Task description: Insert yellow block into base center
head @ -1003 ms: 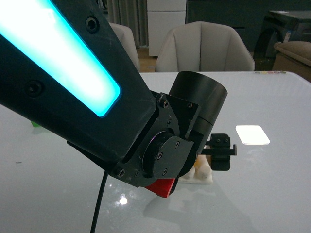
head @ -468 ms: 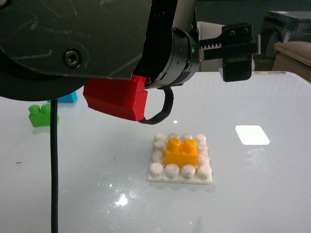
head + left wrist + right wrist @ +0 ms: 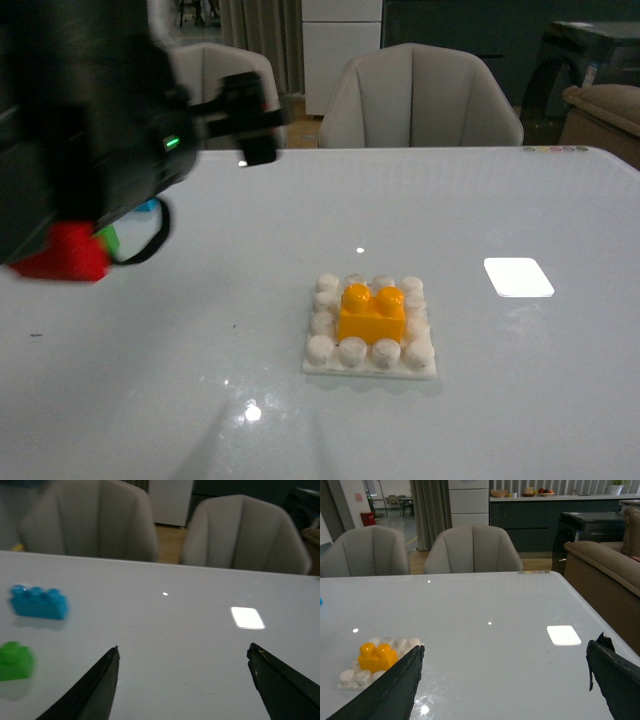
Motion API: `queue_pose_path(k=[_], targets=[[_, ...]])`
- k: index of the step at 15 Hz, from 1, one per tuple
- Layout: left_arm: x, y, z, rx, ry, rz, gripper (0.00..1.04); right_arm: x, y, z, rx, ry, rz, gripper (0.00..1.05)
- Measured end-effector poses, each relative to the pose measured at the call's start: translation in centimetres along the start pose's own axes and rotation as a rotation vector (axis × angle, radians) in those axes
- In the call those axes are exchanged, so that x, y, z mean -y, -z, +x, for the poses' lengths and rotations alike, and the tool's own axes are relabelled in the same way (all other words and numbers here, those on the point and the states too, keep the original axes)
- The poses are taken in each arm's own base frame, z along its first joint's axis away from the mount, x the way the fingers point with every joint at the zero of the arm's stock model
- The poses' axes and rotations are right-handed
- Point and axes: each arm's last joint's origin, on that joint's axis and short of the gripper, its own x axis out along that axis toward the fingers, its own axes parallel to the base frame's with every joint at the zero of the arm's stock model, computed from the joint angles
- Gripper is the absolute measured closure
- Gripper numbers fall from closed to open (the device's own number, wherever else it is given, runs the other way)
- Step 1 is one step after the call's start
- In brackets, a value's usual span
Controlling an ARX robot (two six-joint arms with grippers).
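The yellow block (image 3: 372, 314) sits on the middle studs of the white studded base (image 3: 333, 364), upright, near the table's centre. Both also show in the right wrist view, block (image 3: 376, 656) on base (image 3: 349, 676). My left gripper (image 3: 250, 122) is raised at the far left, well away from the base, open and empty; in its wrist view (image 3: 182, 652) the fingers stand wide apart over bare table. My right gripper (image 3: 505, 652) is open and empty, with the base beside one finger.
A blue three-stud brick (image 3: 39, 602) and a green brick (image 3: 16, 661) lie on the table at the far left. A white rectangle (image 3: 518, 277) of reflected light shows on the table right of the base. Grey chairs (image 3: 420, 98) stand behind the table's far edge.
My left arm has lifted off the base and swung up and to the left, uncovering the yellow block seated on the base. The block and base have not moved since half a second ago.
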Motion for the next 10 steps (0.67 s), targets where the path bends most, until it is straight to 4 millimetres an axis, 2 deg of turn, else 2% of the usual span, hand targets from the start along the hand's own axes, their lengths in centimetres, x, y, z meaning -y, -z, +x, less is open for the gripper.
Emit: queue_pose_path(k=[1, 2, 3, 8, 10], targets=[[-7.6, -2.1, -7.9, 0.138, -0.023, 0.097, 0.68, 0.0, 0.0, 0.0, 0.0, 0.0, 0.0, 0.06], [-9.9, -1.2, -13.5, 0.106, -0.019, 0.12, 1.02, 0.0, 0.0, 0.0, 0.0, 0.0, 0.0, 0.06], [-10.1, -1.5, -14.4, 0.138, -0.014, 0.119, 1.03, 0.0, 0.0, 0.0, 0.0, 0.0, 0.0, 0.06], [-10.5, -0.9, -15.7, 0.131, -0.013, 0.12, 1.03, 0.0, 0.0, 0.0, 0.0, 0.0, 0.0, 0.06], [-11.6, -0.3, -16.8, 0.118, -0.01, 0.121, 1.03, 0.0, 0.0, 0.0, 0.0, 0.0, 0.0, 0.06]])
